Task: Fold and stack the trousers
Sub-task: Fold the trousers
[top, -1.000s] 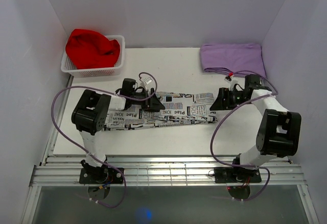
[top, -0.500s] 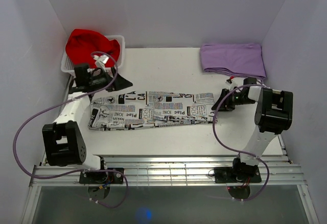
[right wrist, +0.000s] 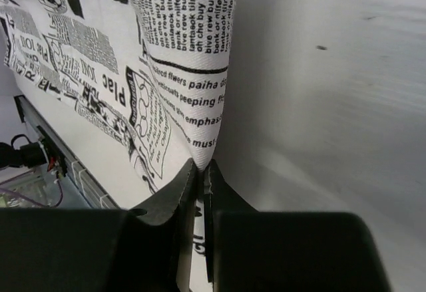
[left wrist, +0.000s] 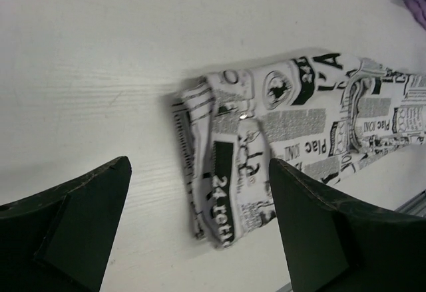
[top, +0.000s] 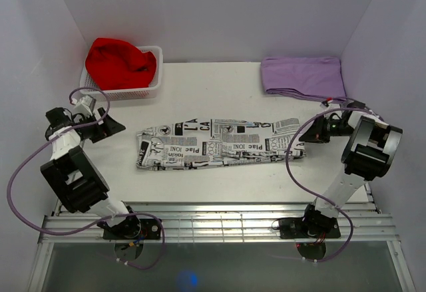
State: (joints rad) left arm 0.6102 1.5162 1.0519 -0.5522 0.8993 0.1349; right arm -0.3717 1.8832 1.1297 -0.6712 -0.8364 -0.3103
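The trousers (top: 219,146), white with black newspaper print, lie folded lengthwise in a long strip across the middle of the table. My left gripper (top: 113,127) is open, a short way left of their left end, with nothing between its fingers. In the left wrist view that folded left end (left wrist: 226,172) lies ahead of the left gripper (left wrist: 200,165), between the wide-apart fingers (left wrist: 80,219). My right gripper (top: 307,135) is shut on the right end of the trousers. In the right wrist view, a corner of printed cloth (right wrist: 186,72) is pinched and lifted by the right gripper (right wrist: 202,167).
A white basket (top: 126,94) holding a red cloth (top: 120,62) stands at the back left. A folded lilac cloth (top: 303,76) lies at the back right. Metal rails (top: 213,222) run along the near table edge. Purple cables loop beside both arms.
The left gripper let go, opened and swung left off the trousers. The right gripper closed on the right end and pulled the trousers a little to the right.
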